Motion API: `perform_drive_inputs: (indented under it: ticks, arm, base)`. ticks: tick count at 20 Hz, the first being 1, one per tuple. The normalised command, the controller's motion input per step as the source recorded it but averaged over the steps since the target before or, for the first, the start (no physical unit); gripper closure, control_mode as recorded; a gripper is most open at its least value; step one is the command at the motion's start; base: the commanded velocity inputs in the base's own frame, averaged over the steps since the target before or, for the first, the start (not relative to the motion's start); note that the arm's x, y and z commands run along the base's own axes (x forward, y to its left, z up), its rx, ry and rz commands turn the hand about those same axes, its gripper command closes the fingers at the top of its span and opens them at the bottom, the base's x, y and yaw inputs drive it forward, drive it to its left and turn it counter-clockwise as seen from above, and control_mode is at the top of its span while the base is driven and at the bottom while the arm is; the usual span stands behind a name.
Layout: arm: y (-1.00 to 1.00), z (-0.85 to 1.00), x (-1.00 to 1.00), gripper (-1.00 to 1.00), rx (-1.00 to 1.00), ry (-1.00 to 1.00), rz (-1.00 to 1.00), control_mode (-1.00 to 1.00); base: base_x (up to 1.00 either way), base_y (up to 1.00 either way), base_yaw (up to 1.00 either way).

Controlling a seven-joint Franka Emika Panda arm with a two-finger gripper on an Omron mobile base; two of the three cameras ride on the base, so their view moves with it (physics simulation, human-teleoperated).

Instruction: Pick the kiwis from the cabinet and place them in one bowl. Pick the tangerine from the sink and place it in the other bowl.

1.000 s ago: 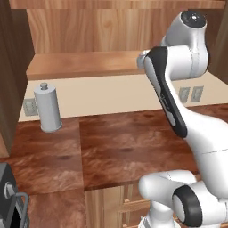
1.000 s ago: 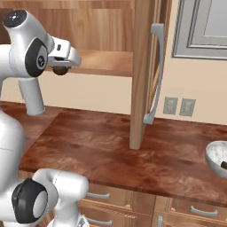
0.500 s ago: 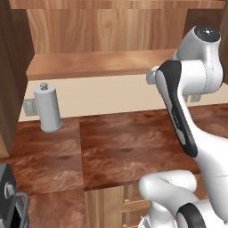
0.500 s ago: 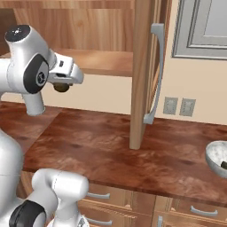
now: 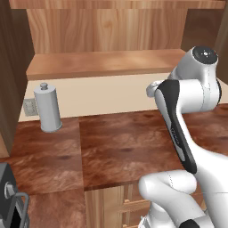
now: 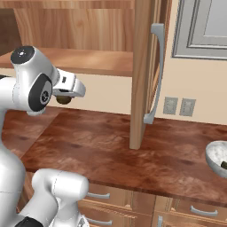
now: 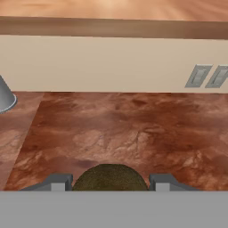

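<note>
My gripper [image 6: 66, 97] hangs above the brown counter [image 6: 133, 146], just below and in front of the cabinet's light wood shelf [image 5: 102, 62]. It is shut on a dark olive-brown kiwi [image 6: 63, 100]. In the hand view the kiwi [image 7: 110, 177] sits between the two fingertips [image 7: 58, 182] of the gripper [image 7: 110, 183]. The cabinet's brown door [image 6: 142, 66] stands open to the right. A whitish-grey bowl [image 6: 214, 153] rests at the counter's far right with a small dark fruit [image 6: 224, 165] in it. The tangerine and the sink are out of view.
A grey cylindrical canister [image 5: 48, 109] stands on the counter by the wall at the left, its base also in the hand view [image 7: 4, 95]. Wall outlets [image 6: 178, 106] sit behind the counter. A black appliance [image 5: 11, 200] occupies the near left corner.
The arm has come down and back from shelf height, carrying the kiwi below the shelf edge and out over the counter. The grip has stayed the same.
</note>
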Motion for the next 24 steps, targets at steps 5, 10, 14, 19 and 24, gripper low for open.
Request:
perform_drive_inputs:
  ticks: [5,10,14,19,24]
  arm:
    - [-0.23,-0.06,-0.33,1.0,0.01,0.0,0.0,-1.0]
    - [-0.06,-0.2,-0.42,1.0,0.0,0.0,0.0,-1.0]
    - [0.0,0.0,0.0,1.0,0.0,0.0,0.0,1.0]
    - [0.0,0.0,0.0,1.0,0.0,0.0,0.0,1.0]
    - [0.0,0.0,0.0,1.0,0.0,0.0,0.0,1.0]
  base:
    - [0.0,0.0,0.0]
    - [0.0,0.0,0.0]
    - [-0.62,-0.03,0.0]
    - [-0.7,-0.21,-0.01]
    - [-0.43,-0.41,-0.13]
